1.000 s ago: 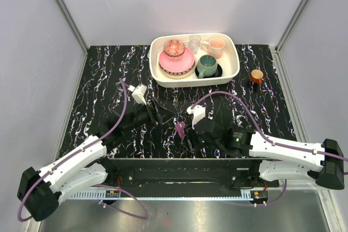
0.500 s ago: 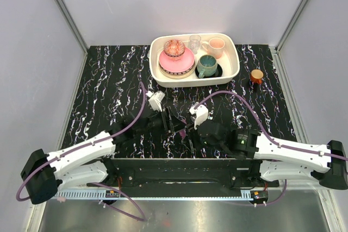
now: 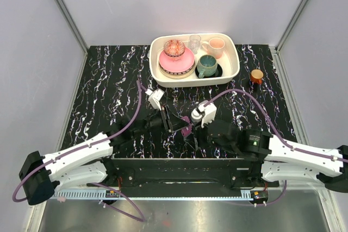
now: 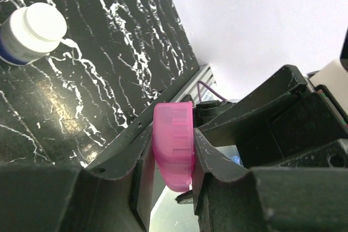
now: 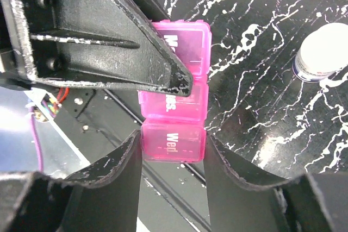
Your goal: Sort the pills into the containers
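While both pairs of fingers are clamped on the same object, I'll take them one at a time. My left gripper (image 4: pixel 174 151) is closed on the magenta pill box (image 4: pixel 174 137), with a black finger pressed against each side of it. My right gripper (image 5: pixel 173 153) grasps the same box at its end compartment, the one whose lid reads "Wed", with one finger tight on either side. On the right wrist view, one left finger lies slantwise over the compartments further along.

From above, the pill box sits between the two wrists near the table's (image 3: pixel 109 91) front edge. The "Wed" end stops short of that edge, and I cannot tell whether the box touches the surface. A white bottle (image 5: pixel 323 52) with a blue label stands upright on the black marbled top, near the box. The cream tray (image 3: pixel 235 71) of crockery sits well apart at the far side. A brown jar (image 3: pixel 256 75) with an orange lid stands just to its right.
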Available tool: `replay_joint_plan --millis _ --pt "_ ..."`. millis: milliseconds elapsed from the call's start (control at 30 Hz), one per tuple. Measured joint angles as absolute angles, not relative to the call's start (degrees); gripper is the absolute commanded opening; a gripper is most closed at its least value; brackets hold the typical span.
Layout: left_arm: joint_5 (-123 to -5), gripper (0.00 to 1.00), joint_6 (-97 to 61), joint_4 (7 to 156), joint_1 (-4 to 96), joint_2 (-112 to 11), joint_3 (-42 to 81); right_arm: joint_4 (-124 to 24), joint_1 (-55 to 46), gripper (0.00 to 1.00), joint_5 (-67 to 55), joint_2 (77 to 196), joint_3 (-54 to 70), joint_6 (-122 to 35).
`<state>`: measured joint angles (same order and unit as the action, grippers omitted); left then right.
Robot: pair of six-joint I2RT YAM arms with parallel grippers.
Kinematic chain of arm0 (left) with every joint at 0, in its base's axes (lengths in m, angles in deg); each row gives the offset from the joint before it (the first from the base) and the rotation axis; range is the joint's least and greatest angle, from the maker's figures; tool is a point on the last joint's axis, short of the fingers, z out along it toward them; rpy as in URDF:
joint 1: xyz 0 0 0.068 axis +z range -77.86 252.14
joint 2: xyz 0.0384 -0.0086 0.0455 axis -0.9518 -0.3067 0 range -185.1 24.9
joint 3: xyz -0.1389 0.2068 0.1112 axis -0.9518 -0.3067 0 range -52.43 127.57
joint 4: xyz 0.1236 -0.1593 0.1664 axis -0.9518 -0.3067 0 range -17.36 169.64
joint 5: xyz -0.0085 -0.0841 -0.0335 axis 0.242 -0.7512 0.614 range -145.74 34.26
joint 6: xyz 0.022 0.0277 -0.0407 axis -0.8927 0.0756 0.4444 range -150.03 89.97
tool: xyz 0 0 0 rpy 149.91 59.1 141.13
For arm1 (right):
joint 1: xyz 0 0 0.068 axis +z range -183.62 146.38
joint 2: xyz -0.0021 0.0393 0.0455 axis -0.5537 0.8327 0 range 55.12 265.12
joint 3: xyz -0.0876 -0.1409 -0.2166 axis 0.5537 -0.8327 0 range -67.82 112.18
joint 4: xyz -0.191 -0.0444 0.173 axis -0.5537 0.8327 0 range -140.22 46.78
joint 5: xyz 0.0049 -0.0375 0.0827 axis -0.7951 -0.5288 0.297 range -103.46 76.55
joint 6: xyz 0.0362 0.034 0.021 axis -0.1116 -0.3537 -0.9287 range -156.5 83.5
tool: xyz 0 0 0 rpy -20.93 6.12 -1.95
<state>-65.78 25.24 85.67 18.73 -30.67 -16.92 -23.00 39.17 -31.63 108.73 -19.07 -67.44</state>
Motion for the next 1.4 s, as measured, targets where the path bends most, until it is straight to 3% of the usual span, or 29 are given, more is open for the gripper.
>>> replay_joint_plan --millis 133,167,267,400,700,1000,1400 --pt "-66.6 0.0 25.7 89.4 18.5 -28.7 -18.1 -23.8 39.2 0.11 -30.1 103.8 -19.6 -68.4" --pt "-67.0 0.0 25.8 90.5 18.5 -28.3 -18.5 -24.1 39.2 0.22 -29.7 102.7 -19.9 -68.6" --pt "-68.2 0.0 25.8 93.0 18.4 -27.5 -19.6 -24.8 39.2 0.44 -28.7 99.5 -20.4 -69.6" --pt "-69.8 0.0 25.9 94.7 18.5 -27.0 -20.2 -25.1 39.2 0.53 -27.9 96.7 -21.0 -71.0" --pt "-70.5 0.0 24.4 93.0 18.5 -23.9 -21.1 -21.7 39.2 0.6 -31.1 94.3 -20.2 -71.7" --pt "-71.9 0.0 23.7 92.7 18.5 -20.8 -21.4 -15.8 39.2 0.6 -38.1 91.9 -20.2 -72.6" --pt "-70.4 0.0 17.3 88.7 18.4 -21.0 -22.9 -11.7 39.2 0.68 -40.2 100.5 -19.4 -74.1"
